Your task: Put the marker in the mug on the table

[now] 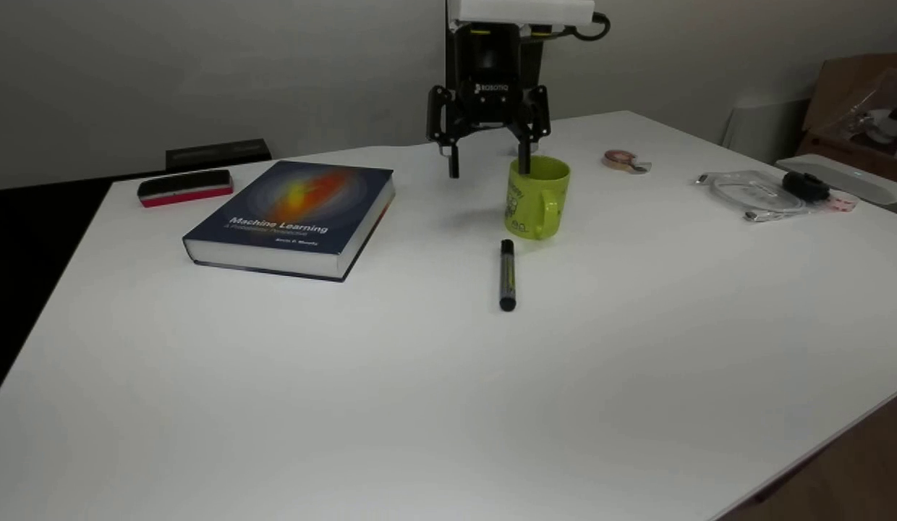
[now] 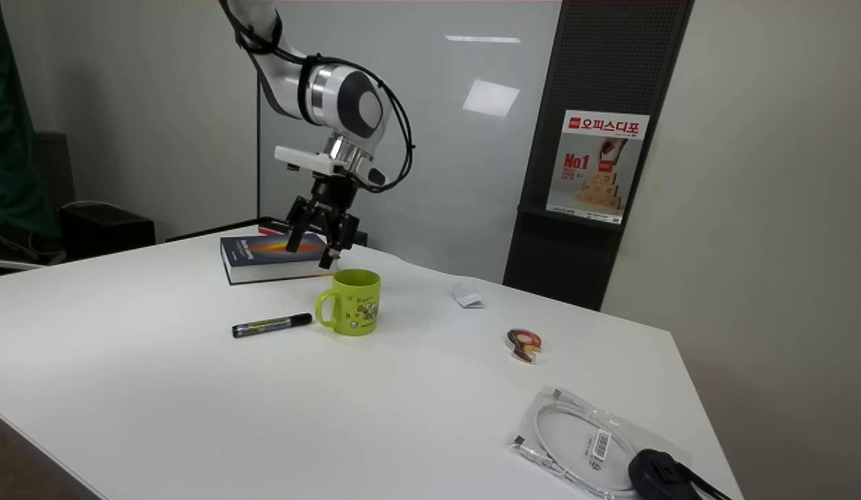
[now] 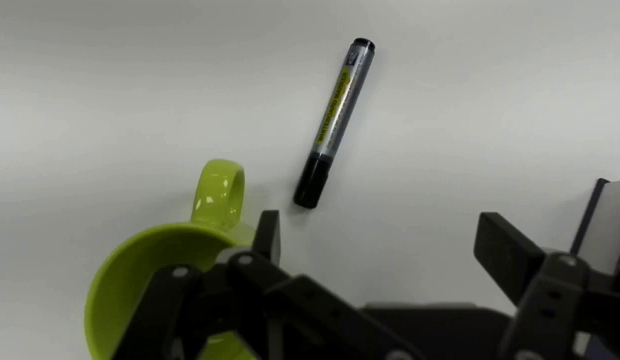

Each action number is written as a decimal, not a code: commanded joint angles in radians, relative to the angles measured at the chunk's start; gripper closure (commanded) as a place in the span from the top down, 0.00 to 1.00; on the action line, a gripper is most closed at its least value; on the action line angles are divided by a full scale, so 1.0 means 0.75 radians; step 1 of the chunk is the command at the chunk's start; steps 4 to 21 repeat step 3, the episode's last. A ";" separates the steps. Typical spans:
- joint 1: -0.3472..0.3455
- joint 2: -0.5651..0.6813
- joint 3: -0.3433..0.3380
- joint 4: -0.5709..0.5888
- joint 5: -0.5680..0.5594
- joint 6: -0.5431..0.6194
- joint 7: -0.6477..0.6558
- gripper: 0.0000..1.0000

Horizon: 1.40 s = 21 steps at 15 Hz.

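Note:
The dark grey-black marker lies flat on the white table (image 1: 419,405), in both exterior views (image 1: 508,278) (image 2: 271,326) and in the wrist view (image 3: 337,115). Its black cap end points toward the lime-green mug, close to the handle but apart from it. The mug stands upright, in both exterior views (image 1: 524,206) (image 2: 356,305) and at the lower left of the wrist view (image 3: 155,255). My gripper (image 1: 490,172) (image 2: 309,257) (image 3: 377,232) is open and empty above the table. In the wrist view its left finger covers part of the mug's rim.
A thick dark blue book (image 1: 289,217) (image 2: 278,269) lies near the gripper, its edge at the wrist view's right (image 3: 602,225). A red-and-black flat object (image 1: 186,189) lies beyond it. A tape roll (image 1: 622,161) (image 2: 524,344), bagged cable (image 1: 759,195) (image 2: 583,444) and white paper piece (image 2: 466,294) lie beyond the mug.

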 commanded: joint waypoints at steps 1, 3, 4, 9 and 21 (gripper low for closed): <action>0.052 -0.190 -0.015 -0.210 -0.110 0.209 -0.022 1.00; 0.079 -0.262 -0.025 -0.301 -0.186 0.354 -0.014 1.00; 0.079 -0.262 -0.025 -0.301 -0.186 0.354 -0.014 1.00; 0.079 -0.262 -0.025 -0.301 -0.186 0.354 -0.014 1.00; 0.079 -0.262 -0.025 -0.301 -0.186 0.354 -0.014 1.00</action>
